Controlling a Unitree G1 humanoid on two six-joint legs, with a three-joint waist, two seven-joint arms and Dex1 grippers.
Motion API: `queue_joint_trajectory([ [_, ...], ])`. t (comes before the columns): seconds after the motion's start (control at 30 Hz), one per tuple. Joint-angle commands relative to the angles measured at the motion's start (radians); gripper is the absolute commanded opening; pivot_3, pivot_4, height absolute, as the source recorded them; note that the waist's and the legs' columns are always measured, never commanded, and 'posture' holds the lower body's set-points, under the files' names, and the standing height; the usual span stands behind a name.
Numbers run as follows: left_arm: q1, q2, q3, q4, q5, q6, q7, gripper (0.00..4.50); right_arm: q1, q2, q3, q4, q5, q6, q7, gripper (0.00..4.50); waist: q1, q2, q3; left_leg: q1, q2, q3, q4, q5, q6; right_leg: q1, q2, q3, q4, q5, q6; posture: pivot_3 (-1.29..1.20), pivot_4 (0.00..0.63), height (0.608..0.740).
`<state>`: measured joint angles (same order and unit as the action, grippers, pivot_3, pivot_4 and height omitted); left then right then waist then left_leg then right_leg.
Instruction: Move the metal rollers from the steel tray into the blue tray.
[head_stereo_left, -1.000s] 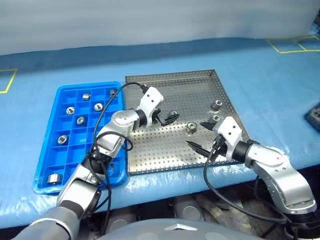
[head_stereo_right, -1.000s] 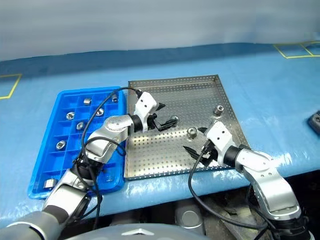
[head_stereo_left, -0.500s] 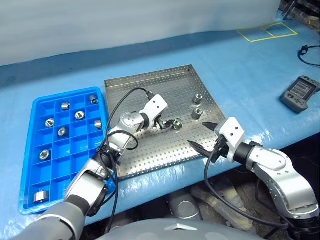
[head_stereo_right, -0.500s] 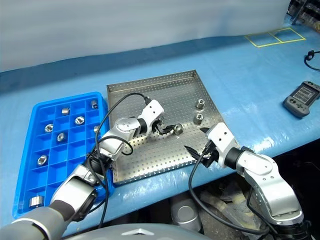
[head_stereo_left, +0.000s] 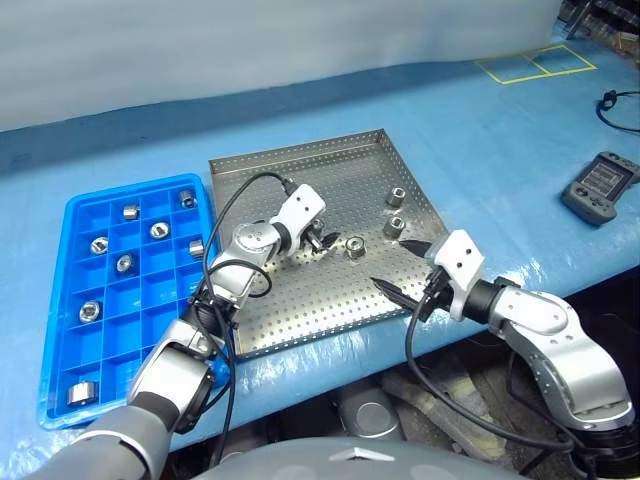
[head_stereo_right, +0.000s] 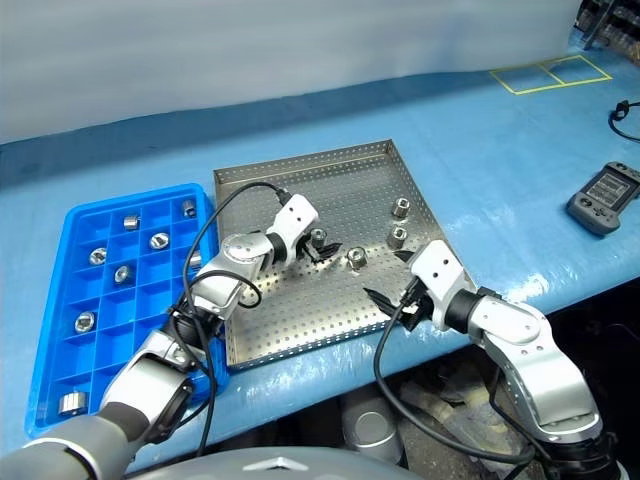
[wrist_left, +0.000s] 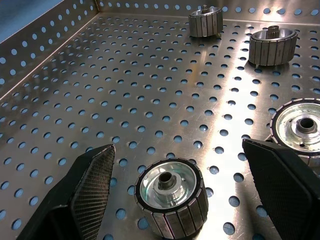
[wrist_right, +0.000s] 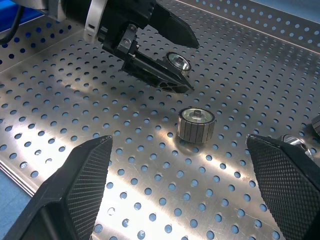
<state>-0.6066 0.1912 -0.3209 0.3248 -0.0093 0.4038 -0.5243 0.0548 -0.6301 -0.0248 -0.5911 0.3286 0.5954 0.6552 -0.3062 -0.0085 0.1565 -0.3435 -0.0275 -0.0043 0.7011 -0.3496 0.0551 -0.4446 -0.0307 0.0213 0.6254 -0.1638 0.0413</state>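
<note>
The steel tray (head_stereo_left: 300, 300) lies in the middle of the blue table, with the blue tray (head_stereo_left: 60, 350) to its left. My left gripper (head_stereo_right: 322, 243) is low over the steel tray, open. One metal roller (wrist_left: 172, 197) stands on the tray floor between its fingers (wrist_left: 92, 182), touching neither. Three more rollers (head_stereo_left: 354, 246) (head_stereo_left: 394, 226) (head_stereo_left: 396, 196) stand to its right. My right gripper (head_stereo_left: 398, 266) hovers open over the tray's near right part, and the closest roller (wrist_right: 196, 125) is ahead of it. Several rollers (head_stereo_left: 124, 264) sit in the blue tray's compartments.
A black hand-held controller (head_stereo_left: 600, 186) lies on the table at the far right, with a cable (head_stereo_left: 620, 100) behind it. Yellow tape squares (head_stereo_left: 530, 65) mark the far right of the table. The table's front edge runs just below both trays.
The head view has swung to the right. My left gripper has sunk a little over the steel tray, still open around a roller. The right gripper has shifted a little.
</note>
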Motion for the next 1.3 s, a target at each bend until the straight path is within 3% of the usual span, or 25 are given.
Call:
queue_joint_trajectory([
  [0.03,-0.014,-0.017,0.017,0.009,0.009,-0.012,0.009,4.43,-0.012,0.001,-0.006,-0.010,0.011,-0.017,0.003,4.50,0.002,0.000,0.000,0.000,0.000,0.000,0.000,0.000,0.000,0.000,0.000,0.000,0.000,0.000,0.000,-0.41,0.150,0.740],
  [0.4,-0.025,-0.023,0.030,0.092,0.060,-0.021,0.065,4.43,-0.005,0.003,-0.009,-0.010,0.011,-0.021,0.001,4.50,0.002,0.000,0.000,0.000,0.000,0.000,0.000,0.000,0.000,0.000,0.001,0.000,0.000,0.000,0.000,-0.41,0.150,0.740],
  [0.5,-0.023,-0.027,0.040,0.096,0.056,-0.022,0.071,3.88,-0.008,0.003,-0.007,-0.006,0.010,-0.024,0.003,4.50,0.001,0.000,0.000,0.000,0.000,0.000,0.000,0.000,0.000,0.000,0.000,0.000,0.000,0.000,0.000,-0.41,0.150,0.740],
  [0.6,-0.021,-0.030,0.043,0.093,0.057,-0.022,0.070,2.89,-0.012,0.004,-0.004,-0.002,0.010,-0.027,0.005,4.50,0.002,0.000,0.000,0.000,0.000,0.000,0.000,0.000,0.000,0.000,0.000,0.000,0.000,0.000,0.000,-0.41,0.150,0.740],
  [0.83,-0.015,-0.034,0.047,0.084,0.048,-0.018,0.052,2.89,-0.016,0.003,0.000,0.008,0.009,-0.036,0.007,4.50,0.002,0.000,0.000,0.000,0.000,0.000,0.000,0.000,0.000,0.000,0.000,0.000,0.000,0.000,0.000,-0.41,0.150,0.740],
  [0.97,-0.013,-0.034,0.052,0.079,0.047,-0.015,0.048,2.03,-0.015,0.002,0.002,0.009,0.009,-0.040,0.006,4.50,0.003,0.000,0.000,0.000,0.000,0.000,0.000,0.000,0.000,0.000,-0.003,0.000,0.000,0.000,0.000,-0.40,0.150,0.740],
  [1.3,-0.005,-0.029,0.060,0.066,0.047,-0.006,0.047,2.03,-0.023,0.003,0.007,0.020,0.004,-0.048,0.005,4.50,0.003,0.000,0.000,0.000,0.000,0.000,0.000,0.000,0.000,0.000,-0.004,0.000,0.000,0.000,0.000,-0.39,0.150,0.740],
])
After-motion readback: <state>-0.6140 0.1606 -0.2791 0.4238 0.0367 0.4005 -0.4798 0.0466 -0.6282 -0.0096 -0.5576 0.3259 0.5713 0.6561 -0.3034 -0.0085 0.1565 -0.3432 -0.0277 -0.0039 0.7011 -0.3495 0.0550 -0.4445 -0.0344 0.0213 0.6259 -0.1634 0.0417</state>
